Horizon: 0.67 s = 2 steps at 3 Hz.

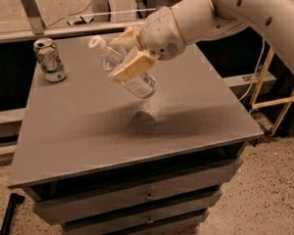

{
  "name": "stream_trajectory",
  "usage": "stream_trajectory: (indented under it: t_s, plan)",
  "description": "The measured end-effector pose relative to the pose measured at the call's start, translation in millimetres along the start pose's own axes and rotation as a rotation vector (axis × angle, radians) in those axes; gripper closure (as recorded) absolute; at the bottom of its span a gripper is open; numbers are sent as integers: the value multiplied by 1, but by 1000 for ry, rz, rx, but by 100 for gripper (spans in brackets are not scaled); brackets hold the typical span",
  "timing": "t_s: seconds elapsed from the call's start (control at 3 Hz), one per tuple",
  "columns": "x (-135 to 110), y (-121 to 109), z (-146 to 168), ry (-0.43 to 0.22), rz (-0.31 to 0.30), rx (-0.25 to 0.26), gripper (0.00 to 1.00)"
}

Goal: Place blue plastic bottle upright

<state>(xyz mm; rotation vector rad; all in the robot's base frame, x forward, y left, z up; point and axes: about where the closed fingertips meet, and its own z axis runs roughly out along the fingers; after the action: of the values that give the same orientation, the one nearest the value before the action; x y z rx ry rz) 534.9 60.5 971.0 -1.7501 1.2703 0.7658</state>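
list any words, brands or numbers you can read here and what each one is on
No text here can be quoted.
blue plastic bottle: pale blue-and-white label print, too blurred to read.
white-and-green drink can, standing at the far left of the grey table: printed, but nothing legible.
gripper, shut on the bottle and holding it tilted above the table: no markings visible.

The bench [78, 131] fills the middle of the frame; a can [50, 60] stands on its upper-left corner; at upper centre the gripper [127, 52] hangs above the bench, jaws either side of the tilted bottle [142, 84], cap toward upper left.
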Motion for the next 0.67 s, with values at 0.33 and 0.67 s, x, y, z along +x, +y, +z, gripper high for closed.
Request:
stream_trajectory:
  t_s: [0.33,0.67]
  plan:
    - [-15,-5,-22,-183,-16,33,100]
    - [-22,2,-29,-359,26,37,100]
